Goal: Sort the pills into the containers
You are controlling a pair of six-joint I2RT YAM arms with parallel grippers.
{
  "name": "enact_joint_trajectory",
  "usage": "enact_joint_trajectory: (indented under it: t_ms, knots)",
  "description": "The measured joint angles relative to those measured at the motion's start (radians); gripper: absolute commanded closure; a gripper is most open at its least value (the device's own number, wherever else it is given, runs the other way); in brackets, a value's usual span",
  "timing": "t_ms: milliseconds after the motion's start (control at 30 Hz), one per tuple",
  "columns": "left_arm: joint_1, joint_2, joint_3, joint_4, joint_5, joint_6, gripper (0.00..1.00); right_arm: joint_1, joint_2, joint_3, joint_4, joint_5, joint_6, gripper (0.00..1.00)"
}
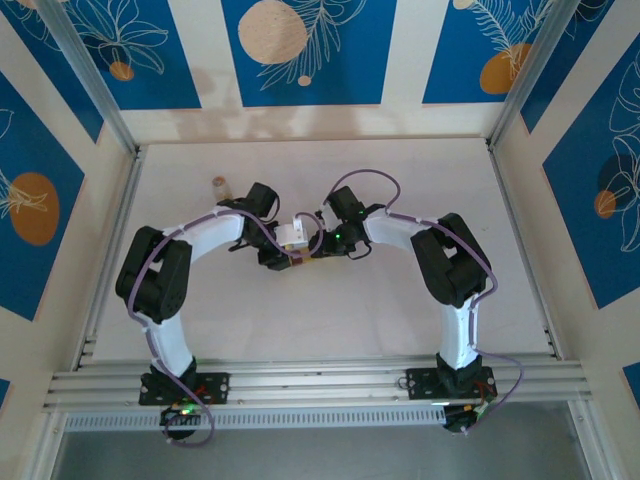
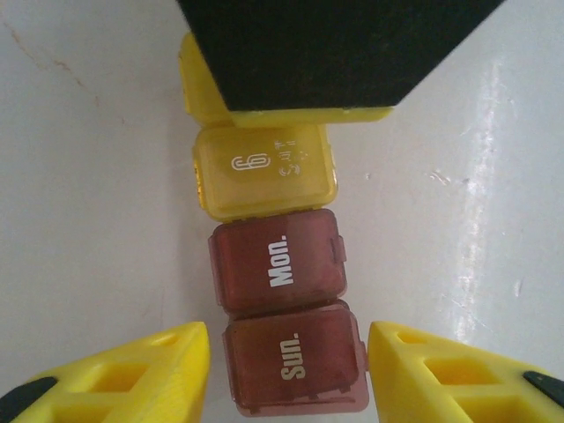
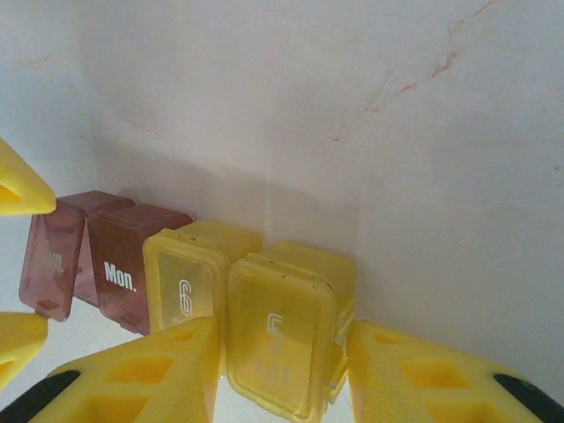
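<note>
The containers are small boxes joined in a row on the white table: dark red "Sun." (image 2: 295, 366), dark red "Mon." (image 2: 278, 262), yellow "6" (image 2: 263, 170) and yellow "5" (image 3: 282, 335). The "Sun." lid is raised, the others are down, and no pills can be seen. My left gripper (image 2: 289, 352) straddles the "Sun." box with a thin gap at its left finger, so it is open. My right gripper (image 3: 280, 370) is shut on the yellow "5" box at the other end. From above, both grippers (image 1: 283, 256) (image 1: 325, 250) meet at mid-table.
A small tan cylinder (image 1: 218, 185) stands upright behind the left arm. A black part of the right arm (image 2: 335, 53) covers the far end of the row. The left gripper's yellow fingertips (image 3: 19, 189) flank the "Sun." box (image 3: 53, 260). Panels wall the table (image 1: 400, 330) in.
</note>
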Motion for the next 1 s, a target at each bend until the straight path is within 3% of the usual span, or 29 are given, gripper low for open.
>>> enact_joint_trajectory:
  t_ms: [1000]
  knots:
    - [0.015, -0.11, -0.154, 0.368, -0.158, -0.152, 0.45, 0.005, 0.0, 0.008, -0.011, 0.023, -0.008, 0.59]
